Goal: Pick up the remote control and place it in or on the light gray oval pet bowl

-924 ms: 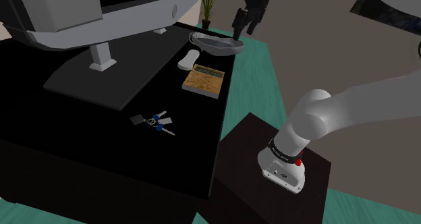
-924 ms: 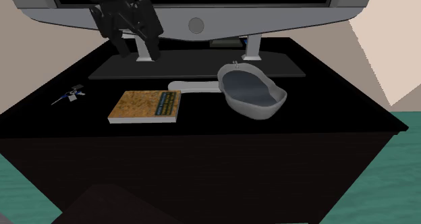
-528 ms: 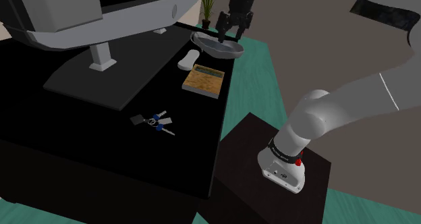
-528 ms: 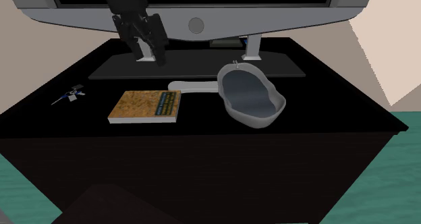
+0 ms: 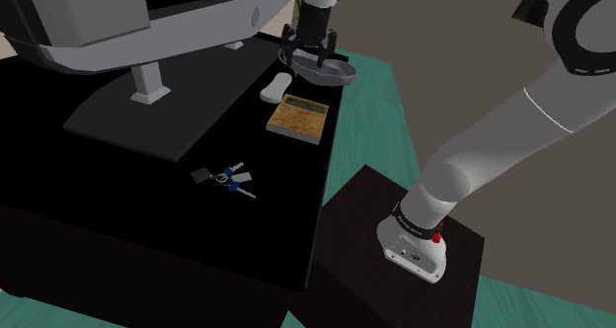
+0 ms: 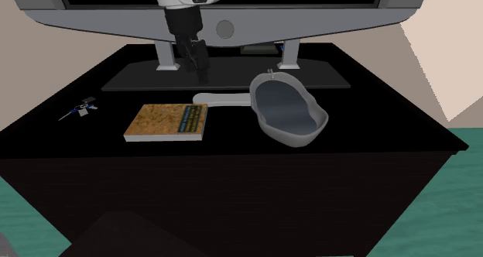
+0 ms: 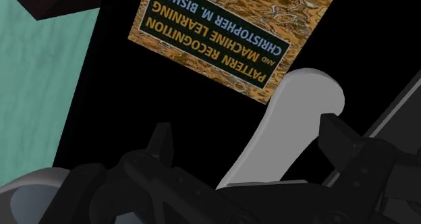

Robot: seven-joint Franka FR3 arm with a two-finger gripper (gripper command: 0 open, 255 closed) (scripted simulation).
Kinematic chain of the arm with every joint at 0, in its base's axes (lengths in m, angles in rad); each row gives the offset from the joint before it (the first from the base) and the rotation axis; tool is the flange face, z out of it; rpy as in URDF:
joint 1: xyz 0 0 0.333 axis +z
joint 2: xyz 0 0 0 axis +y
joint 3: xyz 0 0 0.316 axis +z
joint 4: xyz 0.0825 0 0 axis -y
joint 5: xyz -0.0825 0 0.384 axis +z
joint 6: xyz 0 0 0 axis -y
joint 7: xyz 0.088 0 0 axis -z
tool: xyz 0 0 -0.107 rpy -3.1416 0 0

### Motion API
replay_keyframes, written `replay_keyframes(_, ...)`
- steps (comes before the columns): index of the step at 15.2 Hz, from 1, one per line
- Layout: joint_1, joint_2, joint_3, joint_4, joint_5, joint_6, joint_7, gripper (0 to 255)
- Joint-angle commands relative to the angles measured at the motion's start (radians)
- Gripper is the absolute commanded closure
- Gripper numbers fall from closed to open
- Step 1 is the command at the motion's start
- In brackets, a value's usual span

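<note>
One black gripper (image 5: 309, 57) is hovering with fingers spread wide, grasping nothing, over one pale grey remote control (image 7: 283, 128). That remote is lying flat on one black table (image 5: 118, 212), between one brown book (image 6: 166, 122) and one grey oval pet bowl (image 6: 298, 138). One key bunch (image 5: 229, 177) and one monitor (image 5: 118, 20) are sharing the tabletop.

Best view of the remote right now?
Wrist view: the pale grey remote lies large between the open jaws, beside the book. Shoulder view shows it small, near the bowl; second exterior view shows a thin strip behind the book.
</note>
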Motion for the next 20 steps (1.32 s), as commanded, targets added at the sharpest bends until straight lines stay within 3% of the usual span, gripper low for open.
replay_keyframes(1,-0.019,0.087,0.005,0.048,0.003,0.029,0.085,0)
replay_keyframes(9,-0.06,0.367,-0.01,0.23,0.02,0.101,0.364,0)
replay_keyframes(16,-0.058,0.39,-0.01,0.164,0.016,0.19,0.367,0)
replay_keyframes(20,-0.057,0.392,-0.01,0.159,0.016,0.198,0.367,0)
